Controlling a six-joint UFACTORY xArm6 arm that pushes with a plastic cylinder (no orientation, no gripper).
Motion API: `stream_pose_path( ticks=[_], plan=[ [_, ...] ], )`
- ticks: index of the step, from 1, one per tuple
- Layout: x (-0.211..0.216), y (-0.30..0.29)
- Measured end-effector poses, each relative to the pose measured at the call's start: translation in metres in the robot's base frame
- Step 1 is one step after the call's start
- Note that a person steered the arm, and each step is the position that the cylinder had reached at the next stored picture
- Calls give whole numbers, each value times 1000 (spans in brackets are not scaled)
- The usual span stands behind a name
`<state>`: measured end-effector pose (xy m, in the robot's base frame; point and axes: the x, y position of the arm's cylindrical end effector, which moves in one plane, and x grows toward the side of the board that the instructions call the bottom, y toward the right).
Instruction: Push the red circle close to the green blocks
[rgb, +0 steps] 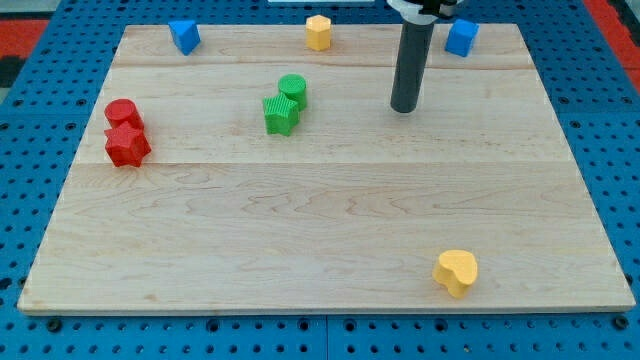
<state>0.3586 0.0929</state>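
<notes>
The red circle (122, 112) sits at the view's left of the wooden board, touching a red star-shaped block (127, 145) just below it. The green circle (293, 89) and a green star-shaped block (281, 114) stand together at the upper middle, touching. My tip (404, 108) rests on the board to the right of the green blocks, about a hand's width from them and far from the red circle.
A blue block (184, 35) lies at the top left, a yellow block (318, 32) at the top middle, a blue block (461, 37) at the top right behind the rod. A yellow heart-shaped block (456, 272) lies near the bottom right edge.
</notes>
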Motion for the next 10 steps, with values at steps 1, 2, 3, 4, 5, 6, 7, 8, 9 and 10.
stream_pose_path(
  ticks=[1, 2, 3, 4, 5, 6, 7, 8, 9, 10],
  plan=[
    [20, -54],
    [52, -79],
    [88, -91],
    [129, -178],
    [149, -252],
    [129, -347],
    [81, -362],
    [47, -356],
    [19, -357],
    [11, -359]
  ],
)
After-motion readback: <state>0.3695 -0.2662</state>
